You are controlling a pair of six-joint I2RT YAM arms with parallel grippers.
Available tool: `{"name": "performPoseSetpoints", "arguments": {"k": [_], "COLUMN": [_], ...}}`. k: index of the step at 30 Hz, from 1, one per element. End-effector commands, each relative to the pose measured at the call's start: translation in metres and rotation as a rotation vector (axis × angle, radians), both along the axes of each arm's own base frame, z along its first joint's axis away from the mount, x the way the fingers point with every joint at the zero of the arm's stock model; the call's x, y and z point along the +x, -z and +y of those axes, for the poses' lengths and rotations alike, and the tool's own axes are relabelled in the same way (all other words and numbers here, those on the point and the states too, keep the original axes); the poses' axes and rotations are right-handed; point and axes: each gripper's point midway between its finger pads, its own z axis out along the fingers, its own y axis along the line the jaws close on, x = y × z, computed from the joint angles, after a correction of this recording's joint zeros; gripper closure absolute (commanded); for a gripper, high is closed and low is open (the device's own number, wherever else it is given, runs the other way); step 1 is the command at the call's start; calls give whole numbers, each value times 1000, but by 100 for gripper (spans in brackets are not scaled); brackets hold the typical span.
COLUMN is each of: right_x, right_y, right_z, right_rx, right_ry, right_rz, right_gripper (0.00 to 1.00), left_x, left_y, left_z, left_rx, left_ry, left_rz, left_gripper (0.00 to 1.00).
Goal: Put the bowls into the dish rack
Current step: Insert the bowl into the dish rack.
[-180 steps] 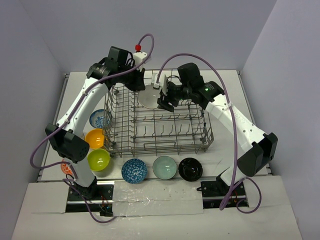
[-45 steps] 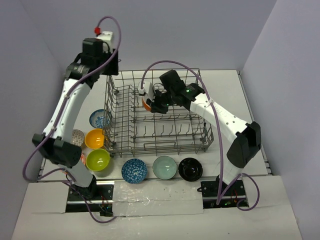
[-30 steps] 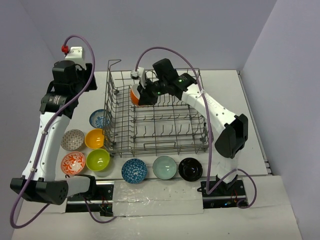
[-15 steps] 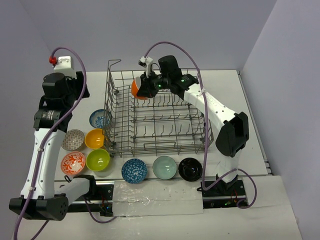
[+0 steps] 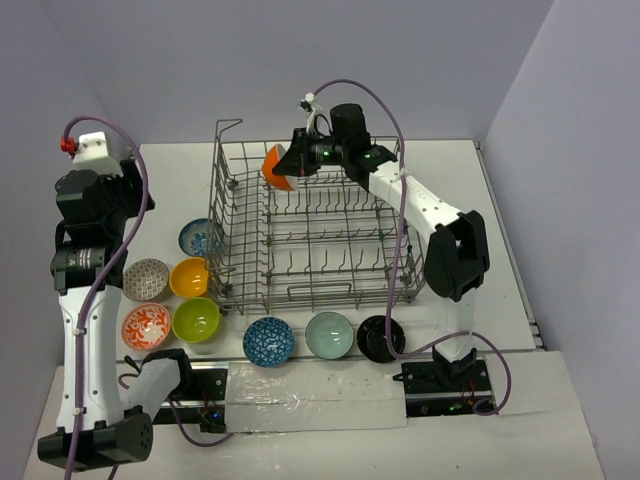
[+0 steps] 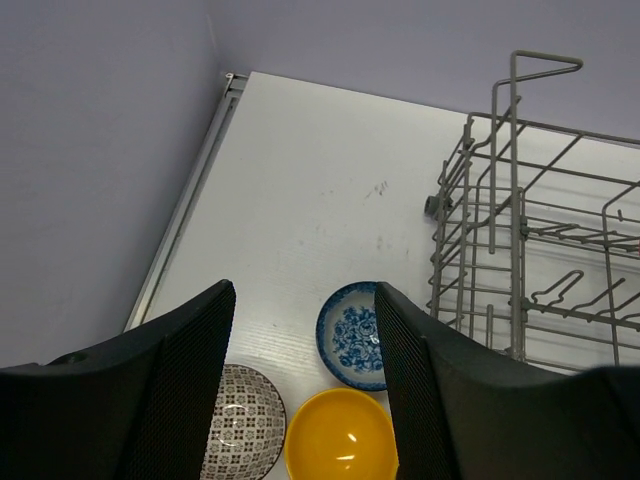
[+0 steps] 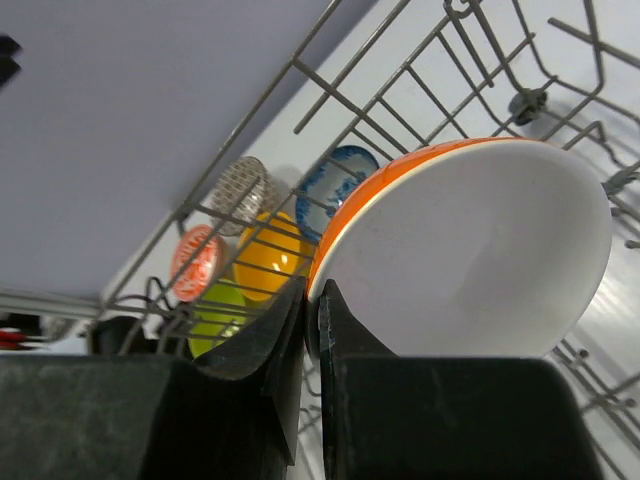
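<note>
Right fingers [image 7: 262,350] pinch orange bowl [image 7: 470,260] (by rim).

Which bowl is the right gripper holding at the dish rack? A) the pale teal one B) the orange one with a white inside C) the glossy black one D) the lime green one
B: the right gripper pinches the rim of the orange bowl at the dish rack's far side, while the black bowl, lime green bowl and teal bowl sit on the table.
</note>
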Motion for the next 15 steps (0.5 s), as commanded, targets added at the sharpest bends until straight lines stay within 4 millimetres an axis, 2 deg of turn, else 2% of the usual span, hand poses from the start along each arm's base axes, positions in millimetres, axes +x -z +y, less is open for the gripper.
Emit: {"name": "performPoseSetpoints", "arguments": {"k": [1, 3, 5, 7, 8, 9, 11, 15], "right_x": [5, 4, 7, 5, 5, 1, 0, 5], "right_y": [-45, -41, -48, -46, -60, -54, -66, -54], "right_z": [8, 7, 7, 5, 4, 4, -2, -5], "right_rx": [194, 233, 278, 332, 388, 424, 494, 506], "right_ry": [-53, -74, -92, -119, -145, -161, -183, -173], "right_rz": [3, 65, 62, 150, 104, 197, 160, 202], "right_gripper": [100, 100, 100, 100, 100, 100, 100, 100], "left_x": [-3, -5, -8, -10, -10, -11, -11, -12], "left_y": [-9, -9, -8, -8, -5, -5, -5, -7], "left_z": [4, 9, 12, 14, 15, 18, 18, 22], "left_rx": [-23, -34, -41, -49, -52, -56, -65, -79], "left_ry": [0, -10, -16, -21, -21, -29, -30, -39], "left_rz": [-55, -60, -63, -67, -64, -65, -72, -82], "left_gripper": [36, 36, 36, 36, 36, 36, 37, 38]}}
